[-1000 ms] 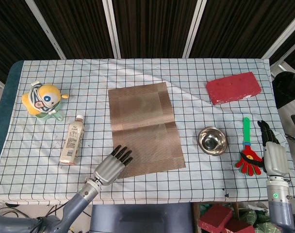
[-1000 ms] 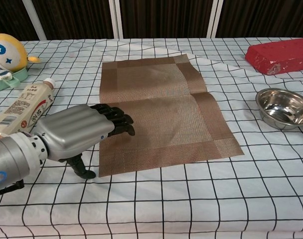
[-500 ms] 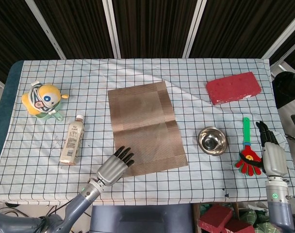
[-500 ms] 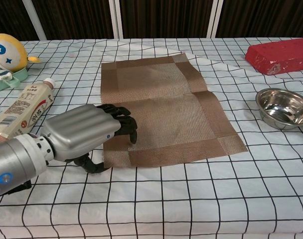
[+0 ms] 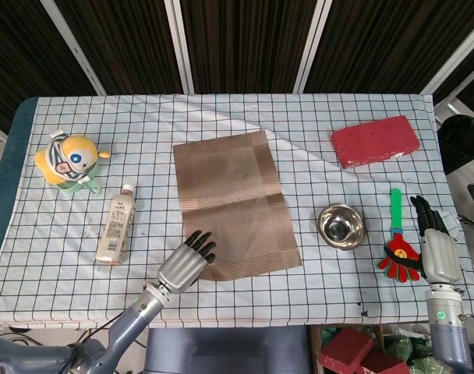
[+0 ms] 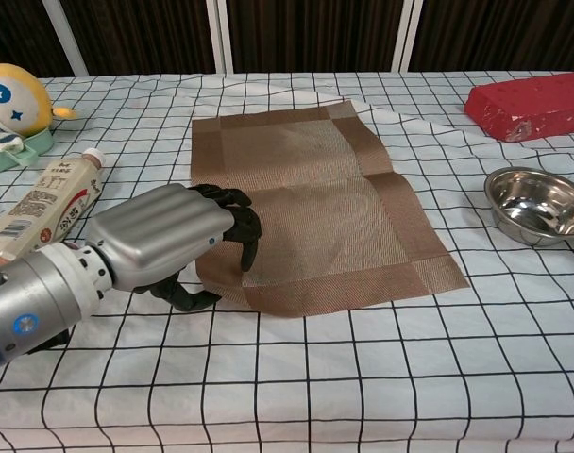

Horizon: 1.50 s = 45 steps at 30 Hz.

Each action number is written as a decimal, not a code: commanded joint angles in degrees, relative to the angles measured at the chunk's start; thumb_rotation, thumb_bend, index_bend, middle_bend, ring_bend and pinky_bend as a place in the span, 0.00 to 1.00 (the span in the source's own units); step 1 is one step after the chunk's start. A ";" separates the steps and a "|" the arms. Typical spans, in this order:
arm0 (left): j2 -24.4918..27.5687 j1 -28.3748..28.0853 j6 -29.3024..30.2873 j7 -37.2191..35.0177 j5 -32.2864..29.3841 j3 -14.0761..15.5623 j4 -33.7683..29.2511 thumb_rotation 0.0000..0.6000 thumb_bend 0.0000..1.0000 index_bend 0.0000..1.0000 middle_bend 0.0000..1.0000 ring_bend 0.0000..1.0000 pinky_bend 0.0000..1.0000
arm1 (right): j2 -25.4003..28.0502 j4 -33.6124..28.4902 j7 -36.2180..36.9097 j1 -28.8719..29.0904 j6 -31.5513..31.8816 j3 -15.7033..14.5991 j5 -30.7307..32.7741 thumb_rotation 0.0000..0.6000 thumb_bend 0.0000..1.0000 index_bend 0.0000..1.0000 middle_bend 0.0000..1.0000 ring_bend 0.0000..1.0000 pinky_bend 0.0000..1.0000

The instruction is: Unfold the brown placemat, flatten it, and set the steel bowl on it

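The brown placemat [image 5: 233,202] [image 6: 306,198] lies unfolded mid-table, with a crease across its middle. My left hand [image 5: 186,263] [image 6: 174,241] is at its near left corner. The fingers curl down on top of the mat and the thumb sits low at the edge, so the corner looks pinched and is hidden under the hand. The steel bowl [image 5: 341,226] [image 6: 538,205] stands upright on the cloth to the right of the mat, apart from it. My right hand [image 5: 440,249] rests open at the table's right edge, fingers straight, holding nothing; the chest view does not show it.
A red brick [image 5: 375,141] [image 6: 528,107] lies at the back right. A drink bottle [image 5: 117,224] [image 6: 46,203] lies on its side left of the mat, with a yellow toy [image 5: 68,160] [image 6: 11,109] behind it. A green-handled red claw tool [image 5: 399,248] lies between bowl and right hand.
My left hand's fingers went from lying flat on the mat to curling over its near left corner. The mat's near end shifted slightly right. The right hand barely moved.
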 commanded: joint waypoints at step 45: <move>13.03 -0.69 0.62 -5.14 13.16 6.70 -17.99 1.00 0.45 0.60 0.32 0.11 0.17 | 0.68 -0.38 2.82 -0.37 -0.67 2.22 2.63 1.00 0.16 0.08 0.01 0.08 0.22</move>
